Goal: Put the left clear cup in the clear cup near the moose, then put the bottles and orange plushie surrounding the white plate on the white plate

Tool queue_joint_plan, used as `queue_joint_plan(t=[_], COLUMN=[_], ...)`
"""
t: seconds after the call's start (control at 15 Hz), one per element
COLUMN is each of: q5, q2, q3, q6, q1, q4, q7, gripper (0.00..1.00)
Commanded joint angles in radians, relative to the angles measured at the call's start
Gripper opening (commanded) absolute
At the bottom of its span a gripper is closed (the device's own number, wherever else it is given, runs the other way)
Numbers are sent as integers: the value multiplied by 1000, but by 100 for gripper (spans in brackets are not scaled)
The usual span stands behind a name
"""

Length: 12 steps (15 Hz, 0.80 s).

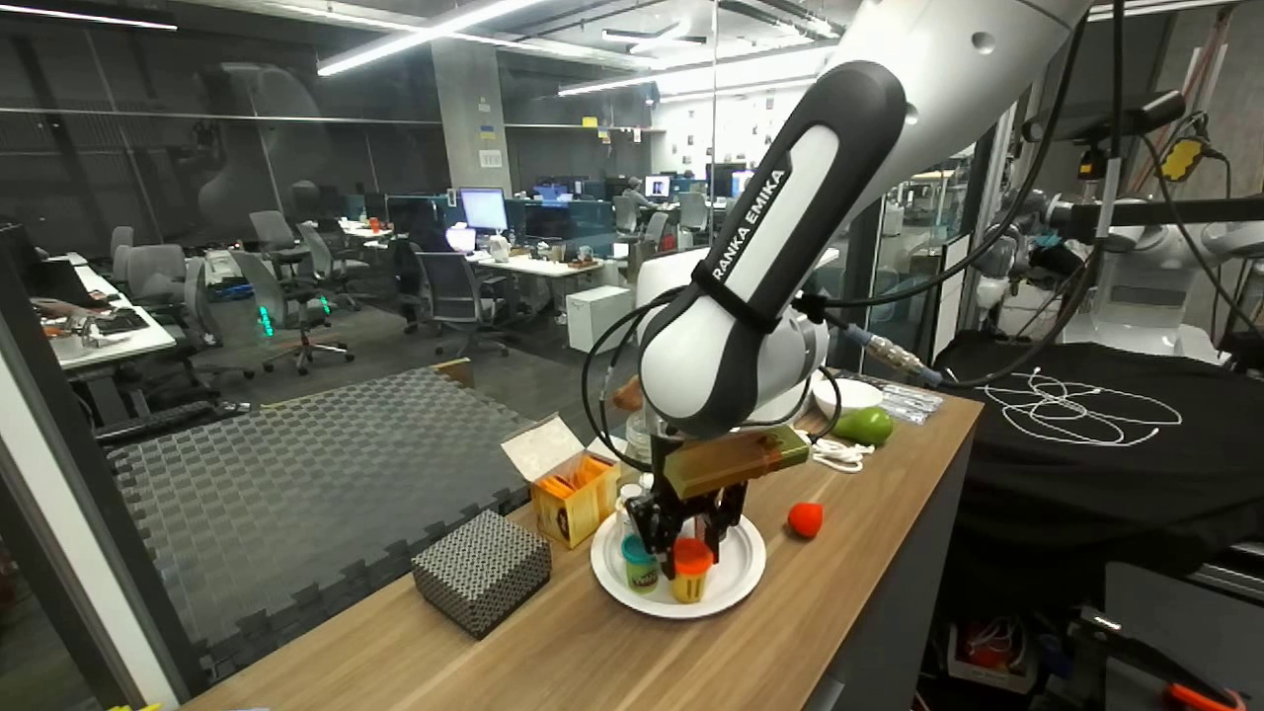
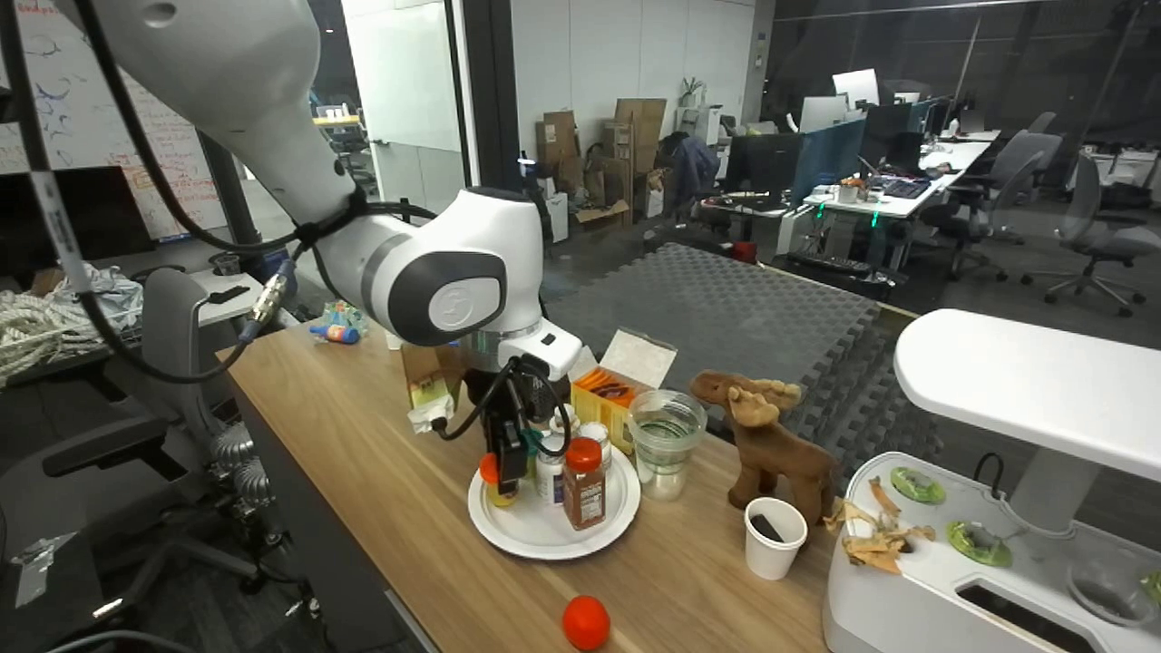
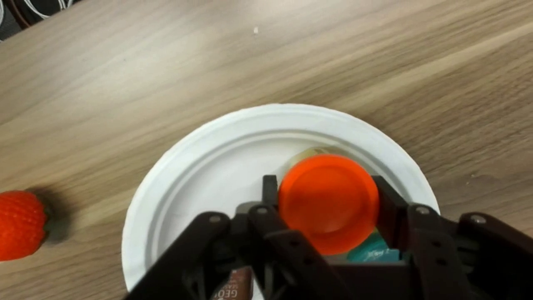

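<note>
My gripper (image 3: 323, 183) is open over the yellow bottle, its pads on either side of the orange cap (image 3: 329, 204); this bottle (image 1: 689, 585) stands upright on the white plate (image 1: 739, 581). Beside it is a teal-capped bottle (image 1: 640, 571). A red-capped brown bottle (image 2: 584, 494) and white bottles (image 2: 551, 476) share the plate. The orange plushie (image 2: 586, 622), rounded and red-orange, lies on the table off the plate. Near the brown moose (image 2: 780, 453) stands a clear cup (image 2: 667, 444); its doubled rims look like the left clear cup nested inside.
An open yellow box (image 1: 578, 502) is close behind the plate, and a patterned dark box (image 1: 482, 573) sits to one side. A white paper cup (image 2: 775, 540) stands before the moose, near a white planter (image 2: 907, 599). A green fruit (image 1: 864, 426) and white bowl (image 1: 851, 397) lie farther along.
</note>
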Motion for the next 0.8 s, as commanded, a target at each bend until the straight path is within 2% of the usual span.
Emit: queue_joint_plan(t=[0.0,0.13,0.47,0.73], q5=[9,3,-20,-19], q2=[-21,-46,-152,-233], q3=[0,-13,-74,-125], q6=[-12,10,87,137], q1=[-2,3,11,-8], q4=[-2,-35,-177,-304], q7=[-21,-10,19,26], gripper=[90,100,100,100])
